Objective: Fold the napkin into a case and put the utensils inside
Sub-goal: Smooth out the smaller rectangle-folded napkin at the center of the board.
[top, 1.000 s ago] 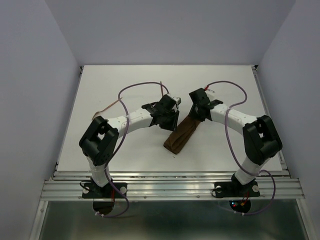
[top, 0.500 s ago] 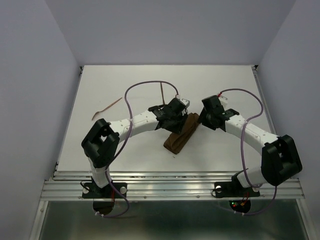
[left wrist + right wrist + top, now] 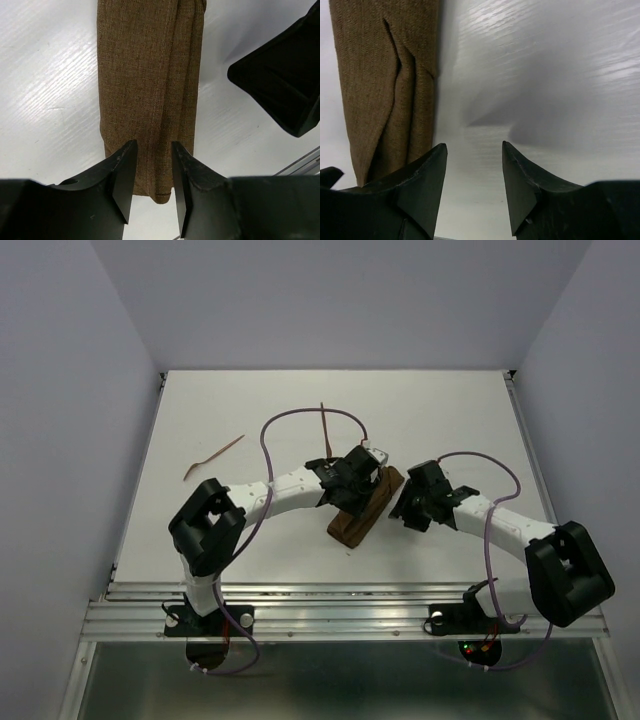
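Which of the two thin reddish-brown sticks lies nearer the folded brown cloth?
The straighter reddish-brown stick just beyond the cloth; the curved stick lies far left.

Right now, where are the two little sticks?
In the top view, one utensil lies on the left of the table; the other utensil lies centrally, just beyond the left arm and the case.

Stick on the table beyond the case (image 3: 360, 516)
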### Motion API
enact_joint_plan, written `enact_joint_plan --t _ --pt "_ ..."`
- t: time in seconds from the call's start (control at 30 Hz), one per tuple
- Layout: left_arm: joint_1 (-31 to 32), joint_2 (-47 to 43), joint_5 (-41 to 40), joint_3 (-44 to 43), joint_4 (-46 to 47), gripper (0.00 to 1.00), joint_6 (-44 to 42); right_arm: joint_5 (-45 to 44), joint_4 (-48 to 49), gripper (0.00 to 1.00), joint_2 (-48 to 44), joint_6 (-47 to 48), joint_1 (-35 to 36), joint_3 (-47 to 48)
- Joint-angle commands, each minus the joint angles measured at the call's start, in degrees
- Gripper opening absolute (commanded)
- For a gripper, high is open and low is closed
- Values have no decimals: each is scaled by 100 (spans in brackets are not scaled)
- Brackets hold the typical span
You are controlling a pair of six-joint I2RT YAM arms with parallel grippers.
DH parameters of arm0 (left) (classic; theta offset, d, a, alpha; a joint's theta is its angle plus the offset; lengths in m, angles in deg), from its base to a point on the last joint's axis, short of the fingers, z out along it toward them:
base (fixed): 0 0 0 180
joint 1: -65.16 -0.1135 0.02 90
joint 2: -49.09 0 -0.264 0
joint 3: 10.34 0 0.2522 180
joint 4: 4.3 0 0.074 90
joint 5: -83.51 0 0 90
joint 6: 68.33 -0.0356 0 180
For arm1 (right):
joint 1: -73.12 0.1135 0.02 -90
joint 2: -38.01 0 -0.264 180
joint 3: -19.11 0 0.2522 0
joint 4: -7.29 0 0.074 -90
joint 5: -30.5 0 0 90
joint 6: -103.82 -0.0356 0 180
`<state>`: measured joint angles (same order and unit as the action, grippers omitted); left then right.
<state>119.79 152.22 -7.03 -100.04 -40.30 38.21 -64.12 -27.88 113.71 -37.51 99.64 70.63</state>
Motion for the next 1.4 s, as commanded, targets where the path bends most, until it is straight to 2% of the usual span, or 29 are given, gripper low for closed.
enact_joint_plan --t 0.0,0.23,0.57,0.93,1.03,1.1,1.23,1.27,1.37 --pt "12 49 264 167 106 45 -115 392 856 53 155 -438 283 -84" --pt "56 75 194 229 176 45 -317 787 1508 49 419 -984 388 -427" --pt "153 444 326 194 361 43 -388 770 1543 47 542 -1142 389 -515" --pt "179 664 177 89 387 40 -353 717 1552 29 735 -1169 389 -515" --pt "197 734 115 45 361 34 -344 726 1561 21 779 -1160 389 -498" --pt "206 770 106 18 343 26 -335 708 1578 18 771 -1160 389 -506" --pt "223 822 115 -8 317 0 -291 717 1578 10 771 -1142 389 -506" --pt "223 840 124 -17 317 0 -274 708 1578 7 771 -1142 389 -506" --pt "215 779 290 -26 334 0 -274 708 1552 6 744 -1133 389 -515"
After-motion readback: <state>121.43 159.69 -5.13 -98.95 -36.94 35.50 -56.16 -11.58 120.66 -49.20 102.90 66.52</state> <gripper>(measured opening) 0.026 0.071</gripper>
